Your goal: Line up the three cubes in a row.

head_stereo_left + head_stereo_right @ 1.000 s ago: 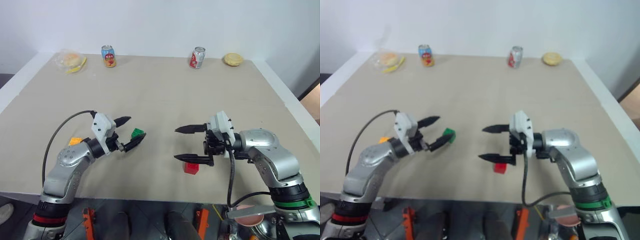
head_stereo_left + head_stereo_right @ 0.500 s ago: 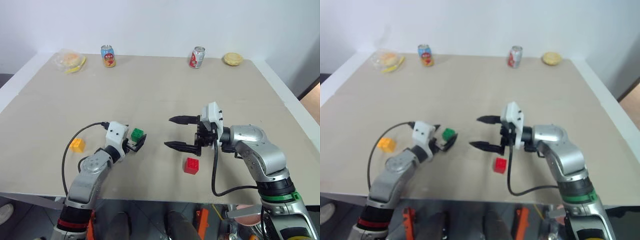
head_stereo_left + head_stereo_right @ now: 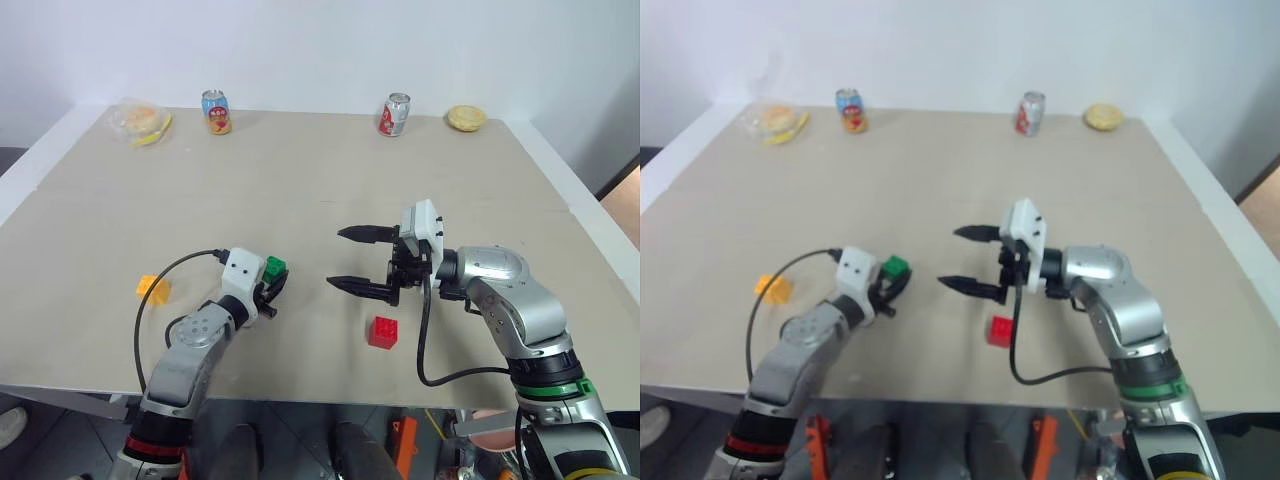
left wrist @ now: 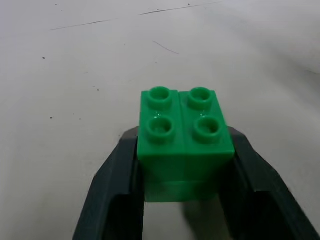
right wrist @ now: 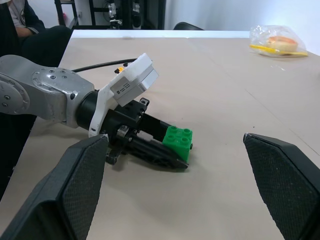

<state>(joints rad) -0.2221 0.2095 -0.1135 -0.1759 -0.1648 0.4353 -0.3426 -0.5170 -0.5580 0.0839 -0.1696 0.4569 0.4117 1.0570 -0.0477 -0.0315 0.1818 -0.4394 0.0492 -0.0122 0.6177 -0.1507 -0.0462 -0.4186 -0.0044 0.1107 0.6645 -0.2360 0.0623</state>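
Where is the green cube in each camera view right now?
Left eye: green cube, left of centre on the table, in the left gripper.
Right eye: left of centre.
Left wrist: centre, clamped between both fingers.
Right wrist: lower centre.
Shared landmark: the left gripper's black fingers.

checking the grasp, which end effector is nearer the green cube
Left. The left end effector is shut on the green cube; the right end effector hangs open, apart, beside it.
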